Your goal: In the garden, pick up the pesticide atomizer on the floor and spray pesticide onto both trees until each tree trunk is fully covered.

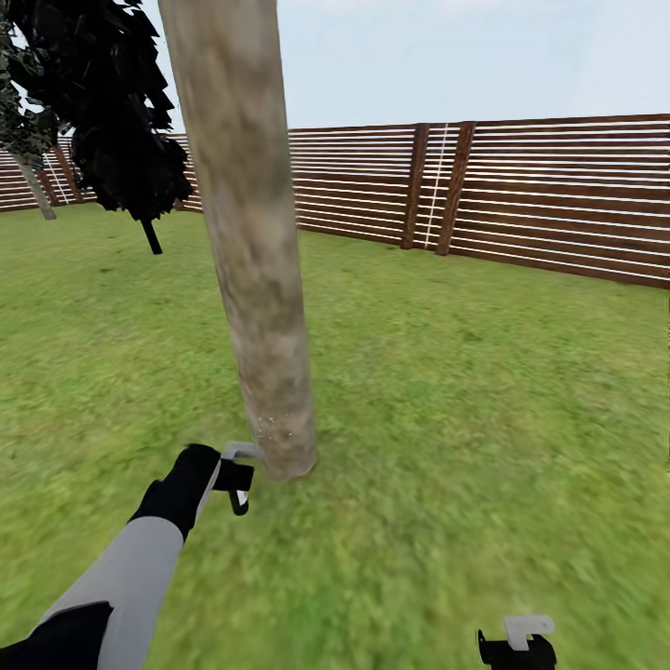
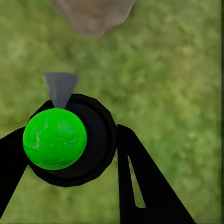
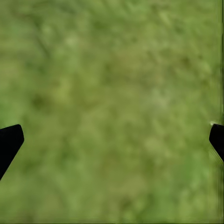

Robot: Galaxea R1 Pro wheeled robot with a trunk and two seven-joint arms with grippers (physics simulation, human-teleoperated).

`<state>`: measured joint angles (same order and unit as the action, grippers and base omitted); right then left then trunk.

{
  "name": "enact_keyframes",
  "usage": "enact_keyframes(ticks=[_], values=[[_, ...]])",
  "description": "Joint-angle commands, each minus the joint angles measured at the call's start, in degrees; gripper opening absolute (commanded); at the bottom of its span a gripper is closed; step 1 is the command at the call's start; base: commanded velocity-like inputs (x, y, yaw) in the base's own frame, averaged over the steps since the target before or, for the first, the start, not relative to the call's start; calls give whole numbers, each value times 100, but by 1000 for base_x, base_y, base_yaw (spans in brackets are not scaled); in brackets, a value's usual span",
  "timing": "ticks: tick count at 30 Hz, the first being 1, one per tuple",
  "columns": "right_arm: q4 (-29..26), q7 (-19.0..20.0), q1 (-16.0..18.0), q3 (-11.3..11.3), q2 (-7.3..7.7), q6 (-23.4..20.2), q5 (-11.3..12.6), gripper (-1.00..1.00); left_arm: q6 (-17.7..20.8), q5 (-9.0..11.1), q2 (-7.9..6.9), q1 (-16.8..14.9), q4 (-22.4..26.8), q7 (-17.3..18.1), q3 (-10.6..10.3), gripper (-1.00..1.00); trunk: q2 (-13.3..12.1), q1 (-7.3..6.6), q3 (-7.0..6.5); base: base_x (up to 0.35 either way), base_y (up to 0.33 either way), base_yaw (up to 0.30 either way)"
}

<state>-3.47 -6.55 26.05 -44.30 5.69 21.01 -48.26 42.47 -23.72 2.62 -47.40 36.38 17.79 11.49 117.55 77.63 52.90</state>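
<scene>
At the foot of the nearest tree trunk (image 1: 256, 233), the left gripper (image 1: 240, 479) hangs low over the grass lawn (image 1: 447, 391), held just beside the base of the bark. The left wrist view shows its two dark fingers (image 2: 140, 186) closed around the pesticide atomizer (image 2: 70, 140), a round black body with a bright green top and a grey nozzle that aims toward the trunk's base (image 2: 91, 16). So the pickup step looks finished and the spraying of this tree appears to be in hand. A few pale specks sit on the bark near the bottom of the trunk in the head view, which may be spray marks, but they are too faint to be sure. Most of the trunk above them shows plain mottled bark, so coverage here seems far from complete.

The right gripper (image 1: 517, 642) sits low at the edge of the head view, and in the right wrist view its fingertips (image 3: 9, 140) stand wide apart over bare grass, holding nothing.

A second suitable tree cannot be identified: a pale stem (image 1: 37, 191) stands far off by the wooden fence (image 1: 521, 195), partly behind the black-leaved tree (image 1: 112, 102), and it is too small to judge. The near trunk's crown is cut off above, its far side is hidden, and the atomizer itself is hard to make out in the head view.
</scene>
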Motion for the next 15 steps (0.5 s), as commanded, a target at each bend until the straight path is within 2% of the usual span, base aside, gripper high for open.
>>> enact_keyframes(ticks=[1, 7, 12, 15], values=[[13, -31, 5, -35, 2, 18, -61, 100, 18, -64, 10, -1, 10, 49, 36, -100, 2, -1, 5, 0, -263, 0], [13, -31, 5, -35, -3, 18, -53, 100, 6, -71, 11, 3, 10, 34, 34, -100, 2, -1, 5, 67, -264, 0], [13, -31, 5, -35, -11, 18, -52, 100, -3, -75, 11, 11, 8, 32, 40, -100, 2, -1, 5, 221, -206, 1], [13, -31, 5, -35, -15, 18, -52, 100, -19, -80, 11, 11, -37, 32, 41, -100, 2, -1, 5, 235, -195, 187]])
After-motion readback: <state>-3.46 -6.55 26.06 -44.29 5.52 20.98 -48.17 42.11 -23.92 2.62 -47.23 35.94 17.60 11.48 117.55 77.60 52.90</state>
